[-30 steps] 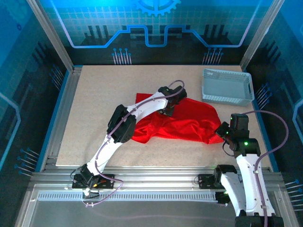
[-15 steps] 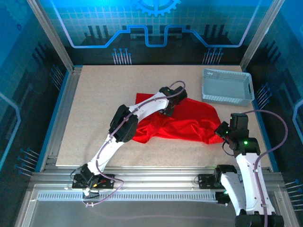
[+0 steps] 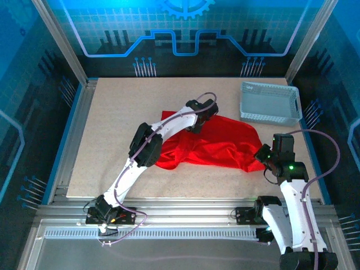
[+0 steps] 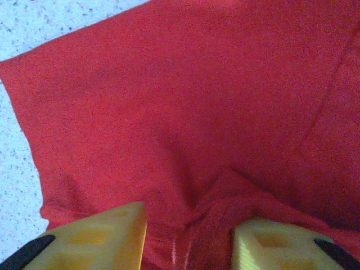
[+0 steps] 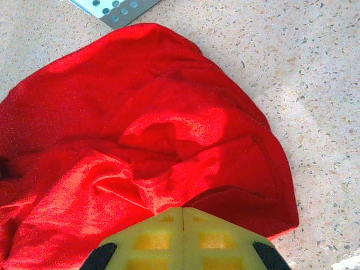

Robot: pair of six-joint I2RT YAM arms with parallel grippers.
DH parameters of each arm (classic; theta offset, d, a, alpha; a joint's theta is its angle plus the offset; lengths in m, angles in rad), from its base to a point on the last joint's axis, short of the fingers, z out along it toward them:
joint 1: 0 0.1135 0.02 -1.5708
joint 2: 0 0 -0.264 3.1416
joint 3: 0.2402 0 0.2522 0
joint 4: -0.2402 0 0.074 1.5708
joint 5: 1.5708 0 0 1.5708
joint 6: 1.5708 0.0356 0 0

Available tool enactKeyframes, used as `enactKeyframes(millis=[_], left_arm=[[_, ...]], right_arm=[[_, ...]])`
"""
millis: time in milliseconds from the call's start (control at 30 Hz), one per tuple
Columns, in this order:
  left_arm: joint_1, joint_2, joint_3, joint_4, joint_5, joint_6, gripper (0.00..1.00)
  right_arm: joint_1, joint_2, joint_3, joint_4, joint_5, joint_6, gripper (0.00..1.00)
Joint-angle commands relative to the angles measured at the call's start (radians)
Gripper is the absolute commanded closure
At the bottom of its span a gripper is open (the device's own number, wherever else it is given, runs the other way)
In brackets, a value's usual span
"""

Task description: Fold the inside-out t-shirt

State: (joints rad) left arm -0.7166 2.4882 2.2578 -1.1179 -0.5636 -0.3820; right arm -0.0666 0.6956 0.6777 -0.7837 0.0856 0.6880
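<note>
The inside-out t-shirt (image 3: 225,146) lies crumpled in a bright red heap at the middle of the table, wrinkled and partly doubled over. My left gripper (image 3: 195,126) points down onto its far left part. In the left wrist view its jaws (image 4: 188,225) stand apart, the yellow fingers (image 4: 107,236) pressed on the cloth (image 4: 197,101) with a raised ridge of it between them. My right gripper (image 3: 260,156) is at the shirt's near right corner. Its fingers (image 5: 183,211) are pressed together, and folds of the cloth (image 5: 140,112) are drawn up to the tips.
A pale blue mesh basket (image 3: 269,103) stands at the back right, its corner (image 5: 115,8) just beyond the shirt. Bare speckled tabletop (image 3: 124,112) spreads to the left of the shirt and in front of it. Metal rails frame the table.
The left jaws have narrowed on the cloth, bunching a ridge between them, and the left wrist has shifted slightly towards the back. The right arm has barely moved.
</note>
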Motion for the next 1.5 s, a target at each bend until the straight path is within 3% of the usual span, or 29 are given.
enactKeyframes(millis=[0, 167, 367, 467, 567, 667, 733, 800, 900, 1033, 1267, 1467], left_arm=[[0.015, -0.007, 0.037, -0.017, -0.030, 0.012, 0.60], [0.026, -0.009, 0.041, -0.018, -0.040, 0.006, 0.60], [0.041, -0.054, 0.026, 0.009, -0.018, 0.002, 0.92], [0.061, -0.139, -0.041, 0.061, 0.064, -0.010, 0.99], [0.136, -0.283, -0.189, 0.161, 0.248, -0.054, 1.00], [0.269, -0.504, -0.433, 0.344, 0.524, -0.118, 1.00], [0.397, -0.661, -0.609, 0.506, 0.739, -0.206, 1.00], [0.524, -0.792, -0.743, 0.637, 0.886, -0.300, 1.00], [0.679, -0.940, -0.845, 0.749, 1.020, -0.392, 1.00], [0.825, -1.106, -0.967, 1.032, 1.175, -0.617, 1.00], [0.889, -1.345, -1.010, 1.299, 1.212, -0.751, 1.00], [0.890, -1.535, -1.037, 1.290, 1.130, -0.681, 1.00]], right_arm=[[-0.013, 0.005, -0.004, 0.020, -0.020, -0.011, 1.00], [-0.013, 0.013, -0.007, 0.026, -0.027, -0.013, 1.00], [-0.013, 0.021, -0.005, 0.027, -0.024, -0.023, 1.00], [-0.013, 0.023, 0.021, 0.021, 0.015, -0.043, 1.00], [-0.013, 0.033, 0.092, 0.011, 0.061, -0.071, 1.00], [-0.013, 0.041, 0.195, 0.007, 0.130, -0.115, 1.00], [-0.014, 0.058, 0.316, 0.008, 0.192, -0.146, 1.00], [-0.016, 0.088, 0.417, 0.010, 0.234, -0.168, 1.00], [-0.034, 0.145, 0.593, 0.038, 0.233, -0.177, 1.00], [-0.045, 0.229, 0.858, 0.128, 0.090, -0.196, 1.00], [-0.045, 0.309, 1.293, 0.163, -0.087, -0.265, 1.00], [-0.045, 0.314, 1.530, 0.126, -0.100, -0.342, 1.00]])
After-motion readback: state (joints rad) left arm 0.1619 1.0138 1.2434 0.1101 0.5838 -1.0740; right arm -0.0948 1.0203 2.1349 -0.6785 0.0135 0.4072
